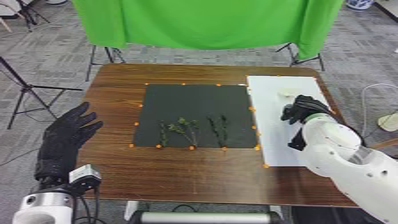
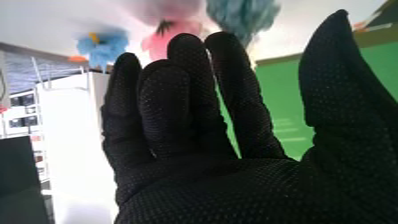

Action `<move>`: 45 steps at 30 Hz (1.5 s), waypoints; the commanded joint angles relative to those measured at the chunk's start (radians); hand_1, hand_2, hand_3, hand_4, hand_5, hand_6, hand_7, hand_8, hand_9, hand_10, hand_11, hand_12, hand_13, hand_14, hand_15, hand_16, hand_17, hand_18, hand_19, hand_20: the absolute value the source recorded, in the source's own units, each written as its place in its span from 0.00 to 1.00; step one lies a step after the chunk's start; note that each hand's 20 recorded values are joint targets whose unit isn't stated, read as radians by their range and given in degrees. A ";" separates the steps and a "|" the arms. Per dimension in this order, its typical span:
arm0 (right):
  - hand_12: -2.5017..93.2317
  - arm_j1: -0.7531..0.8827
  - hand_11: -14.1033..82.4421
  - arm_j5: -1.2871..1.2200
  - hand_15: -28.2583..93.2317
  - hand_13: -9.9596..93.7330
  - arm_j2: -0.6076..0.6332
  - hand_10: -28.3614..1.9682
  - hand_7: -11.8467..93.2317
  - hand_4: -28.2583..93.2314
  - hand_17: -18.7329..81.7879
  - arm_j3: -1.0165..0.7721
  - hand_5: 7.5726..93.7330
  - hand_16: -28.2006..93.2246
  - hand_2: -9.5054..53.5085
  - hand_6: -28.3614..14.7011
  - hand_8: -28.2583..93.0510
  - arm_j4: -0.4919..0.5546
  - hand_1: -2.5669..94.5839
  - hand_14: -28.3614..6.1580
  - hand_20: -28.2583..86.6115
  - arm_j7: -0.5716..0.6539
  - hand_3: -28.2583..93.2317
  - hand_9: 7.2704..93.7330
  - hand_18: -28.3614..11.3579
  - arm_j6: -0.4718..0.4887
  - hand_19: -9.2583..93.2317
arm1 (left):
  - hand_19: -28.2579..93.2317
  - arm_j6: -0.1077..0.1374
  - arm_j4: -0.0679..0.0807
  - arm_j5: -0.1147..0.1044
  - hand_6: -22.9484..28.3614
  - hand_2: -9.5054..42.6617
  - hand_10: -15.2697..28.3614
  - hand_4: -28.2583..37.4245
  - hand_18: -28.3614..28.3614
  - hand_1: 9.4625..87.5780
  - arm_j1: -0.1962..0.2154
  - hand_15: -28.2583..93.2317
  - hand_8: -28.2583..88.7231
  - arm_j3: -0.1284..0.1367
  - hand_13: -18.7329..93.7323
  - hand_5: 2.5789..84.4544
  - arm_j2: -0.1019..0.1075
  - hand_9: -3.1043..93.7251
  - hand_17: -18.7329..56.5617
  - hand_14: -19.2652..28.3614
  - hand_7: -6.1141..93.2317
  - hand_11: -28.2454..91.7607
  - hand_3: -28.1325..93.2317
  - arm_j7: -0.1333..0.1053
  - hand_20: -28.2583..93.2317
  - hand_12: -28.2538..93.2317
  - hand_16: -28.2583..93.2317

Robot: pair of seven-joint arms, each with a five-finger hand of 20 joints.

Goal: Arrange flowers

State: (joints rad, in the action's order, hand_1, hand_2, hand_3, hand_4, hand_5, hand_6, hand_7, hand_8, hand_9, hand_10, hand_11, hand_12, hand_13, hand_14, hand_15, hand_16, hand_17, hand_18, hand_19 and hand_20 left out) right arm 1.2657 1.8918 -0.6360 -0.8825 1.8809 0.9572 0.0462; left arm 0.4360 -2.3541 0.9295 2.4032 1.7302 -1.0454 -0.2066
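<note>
In the head view my right hand (image 1: 306, 108) is over the white board (image 1: 282, 145), beside a small pale thing (image 1: 289, 92). Several green leafy sprigs (image 1: 184, 129) lie on the dark mat (image 1: 191, 102), near its front edge. My left hand (image 1: 69, 131) is open, off the table's left side. In the right wrist view my right hand (image 2: 213, 185) has relaxed, open fingers with nothing held between them. Beyond the fingertips are a blue flower (image 2: 105, 48), a pink flower (image 2: 171, 37), partly hidden by the fingers, and a teal flower (image 2: 243, 17).
Small orange markers (image 1: 192, 147) edge the dark mat and the board. Brown wooden table (image 1: 169, 175) surrounds both. A green cloth (image 1: 209, 22) hangs on stands behind the table's far edge. A black tripod (image 1: 27, 87) stands on the floor at the left.
</note>
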 commanded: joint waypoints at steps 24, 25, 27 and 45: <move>0.21 -0.193 0.71 0.049 0.93 0.70 0.012 0.37 0.33 0.00 0.38 0.344 0.66 0.32 0.06 0.62 0.12 -0.098 0.39 0.38 0.49 0.082 0.95 0.67 0.06 -0.187 0.88 | 0.71 -0.011 0.009 0.000 0.62 0.37 0.77 0.06 0.90 0.20 -0.005 0.63 0.14 -0.005 0.40 0.41 -0.004 0.38 0.12 0.93 0.24 0.46 0.90 0.007 0.21 0.30 0.15; 0.23 -0.204 0.69 0.057 0.92 0.72 0.017 0.42 0.34 0.00 0.40 0.364 0.69 0.33 0.05 0.63 0.16 -0.101 0.42 0.41 0.47 0.082 0.93 0.70 0.06 -0.215 0.89 | 0.71 -0.010 0.009 -0.001 0.62 0.37 0.77 0.06 0.90 0.20 0.000 0.63 0.14 -0.004 0.40 0.41 -0.003 0.38 0.12 0.93 0.24 0.46 0.90 0.002 0.21 0.30 0.15; 0.27 -0.225 0.65 0.089 0.91 0.74 0.024 0.52 0.35 0.00 0.42 0.406 0.75 0.34 0.03 0.63 0.20 -0.110 0.47 0.44 0.45 0.086 0.90 0.76 0.08 -0.258 0.91 | 0.71 -0.010 0.008 -0.001 0.62 0.37 0.77 0.06 0.90 0.19 -0.002 0.63 0.14 0.000 0.40 0.41 -0.007 0.38 0.12 0.93 0.24 0.46 0.90 0.007 0.21 0.30 0.15; 0.31 -0.310 0.59 0.177 0.89 0.81 -0.024 0.54 0.32 0.00 0.46 0.356 0.90 0.36 0.00 0.62 0.26 -0.056 0.55 0.51 0.41 -0.014 0.90 0.89 0.11 -0.301 0.95 | 0.71 0.035 -0.010 -0.023 0.62 0.37 0.77 0.05 0.90 0.19 0.064 0.63 0.14 0.043 0.40 0.41 -0.001 0.38 0.12 0.93 0.24 0.46 0.90 -0.043 0.21 0.30 0.15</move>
State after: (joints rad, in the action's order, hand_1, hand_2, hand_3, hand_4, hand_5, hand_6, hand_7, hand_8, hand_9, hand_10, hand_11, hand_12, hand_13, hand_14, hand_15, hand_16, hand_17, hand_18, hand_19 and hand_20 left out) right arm 1.0123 2.0241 -0.6184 -0.4799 1.7834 1.0090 -0.2502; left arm 0.4466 -2.3537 0.9186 2.4311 1.7521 -1.0472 -0.2331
